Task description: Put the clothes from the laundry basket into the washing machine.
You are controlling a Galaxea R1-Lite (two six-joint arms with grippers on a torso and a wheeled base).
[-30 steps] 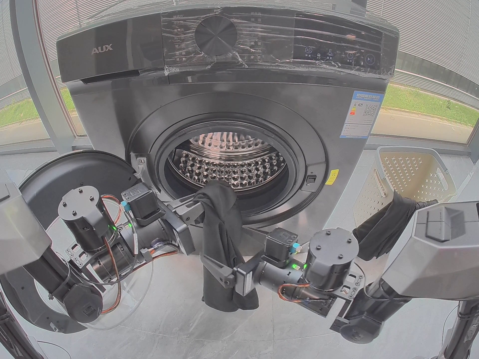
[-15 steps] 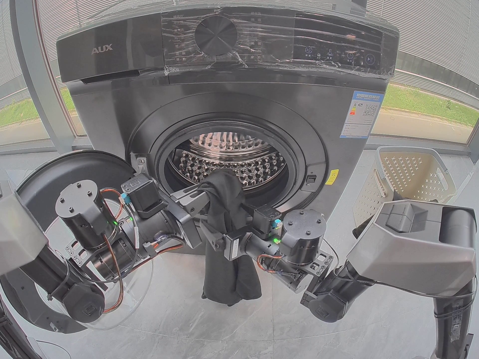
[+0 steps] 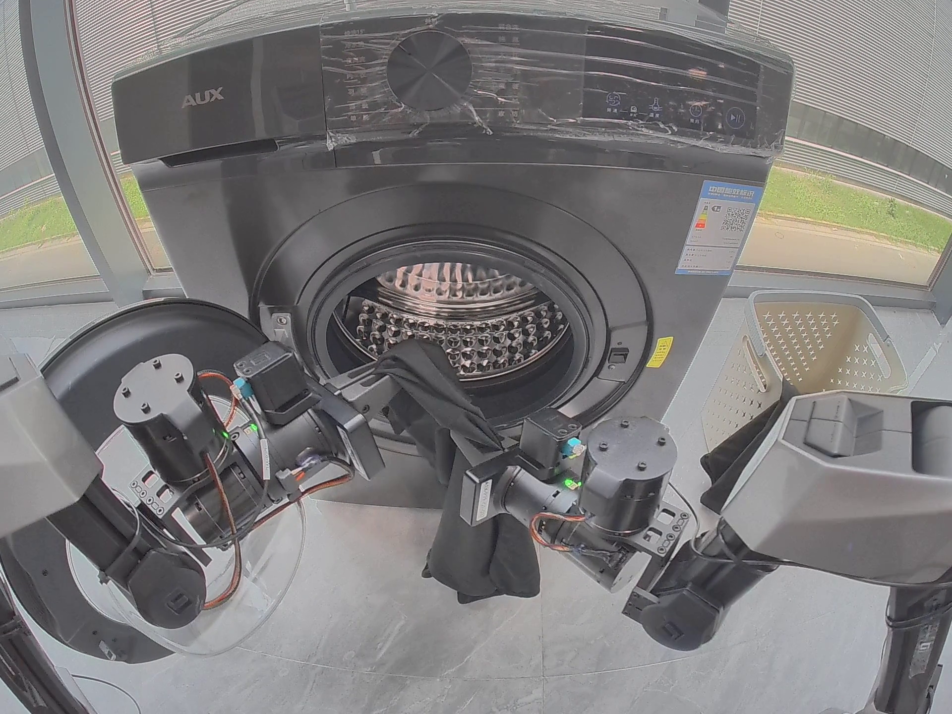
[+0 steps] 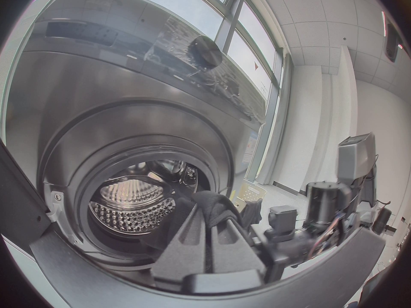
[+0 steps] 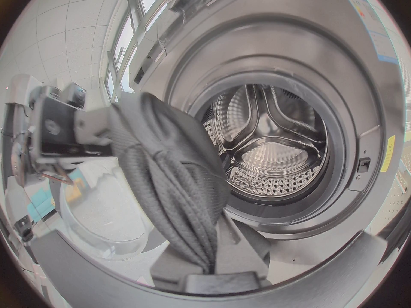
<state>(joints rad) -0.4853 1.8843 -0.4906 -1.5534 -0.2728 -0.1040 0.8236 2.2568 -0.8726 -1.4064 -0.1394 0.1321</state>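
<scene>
Right gripper (image 3: 464,458) fingertips are buried in cloth in the head view; its wrist view shows them clamped on the black garment (image 3: 481,547). Left gripper (image 3: 382,381) pinches the upper end, frame centre, at the washing machine (image 3: 248,220) mouth. The garment sags between both, tail hanging low. Matte ribbed knit, creased. Perforated steel drum (image 3: 456,334). Lattice plastic laundry basket (image 3: 823,339) at right edge, partly cut off by the arm.

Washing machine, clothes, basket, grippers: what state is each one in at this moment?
washing machine door: open, swung to the robot's left.
drum: no clothes inside.
black garment: hanging before the opening, gripped in two places.
left gripper: shut on the black garment.
right gripper: shut on the black garment.
laundry basket: beside the machine, dark cloth over its edge.
</scene>
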